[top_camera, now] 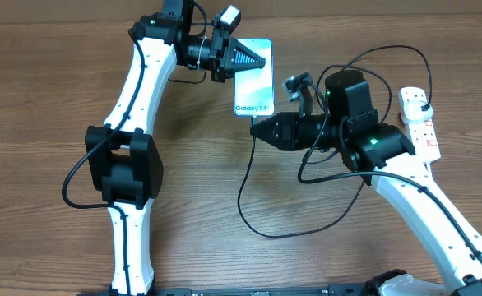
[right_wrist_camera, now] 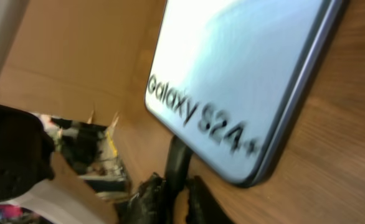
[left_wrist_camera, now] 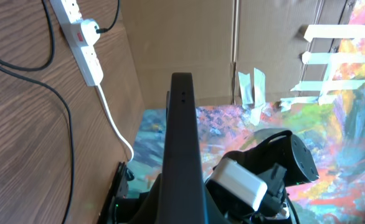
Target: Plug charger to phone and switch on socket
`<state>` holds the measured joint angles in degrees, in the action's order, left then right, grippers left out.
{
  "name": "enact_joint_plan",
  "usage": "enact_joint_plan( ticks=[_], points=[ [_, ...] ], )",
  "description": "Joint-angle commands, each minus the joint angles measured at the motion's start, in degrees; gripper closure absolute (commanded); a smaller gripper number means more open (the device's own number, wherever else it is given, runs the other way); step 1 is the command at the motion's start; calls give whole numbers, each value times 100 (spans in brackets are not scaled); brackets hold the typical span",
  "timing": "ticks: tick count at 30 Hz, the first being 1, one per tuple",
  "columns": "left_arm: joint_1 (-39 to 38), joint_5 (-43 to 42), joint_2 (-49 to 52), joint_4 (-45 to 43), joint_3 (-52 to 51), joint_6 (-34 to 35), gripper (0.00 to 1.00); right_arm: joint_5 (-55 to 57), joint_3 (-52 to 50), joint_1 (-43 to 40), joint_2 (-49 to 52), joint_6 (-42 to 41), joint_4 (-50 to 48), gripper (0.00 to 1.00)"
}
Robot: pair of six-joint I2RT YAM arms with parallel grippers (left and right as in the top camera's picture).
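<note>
Working at the phone point(top_camera: 253, 80), held up above the table point(top_camera: 44, 99), screen reading "Galaxy S24+" — pinching the cable point(right_wrist_camera: 176, 157) tip in the right gripper point(top_camera: 256, 129) at its lower edge. Needing a level tip and a straight push. Seemingly bracing with the left gripper point(top_camera: 253, 57) at the far end — grip impossible to tell.

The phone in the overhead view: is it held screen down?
No, the phone is held screen up, its bright face and dark text showing.

We tag robot-lab test booth: wood-grain table point(top_camera: 44, 99), cardboard wall point(left_wrist_camera: 182, 37), taped-up colourful painted backdrop point(left_wrist_camera: 357, 124).
</note>
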<state>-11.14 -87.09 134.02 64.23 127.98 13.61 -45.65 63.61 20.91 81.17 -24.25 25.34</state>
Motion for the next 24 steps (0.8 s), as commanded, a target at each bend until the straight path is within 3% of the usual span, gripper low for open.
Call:
enact_joint_plan(
  ticks=[1,10,21,24],
  points=[
    [-46,-101,-31,22,90,50,96,188,42,-149,-2,22,39,76],
    [-37,817,-28,42,90,-136,96,188,42,-243,-4,31,339,57],
    [-42,2500,-28,975,74,-966,96,216,42,-887,-4,50,979,52],
    [-57,3067,-28,1241,68,-1117,96,358,42,-981,-2,66,1137,46]
  ],
)
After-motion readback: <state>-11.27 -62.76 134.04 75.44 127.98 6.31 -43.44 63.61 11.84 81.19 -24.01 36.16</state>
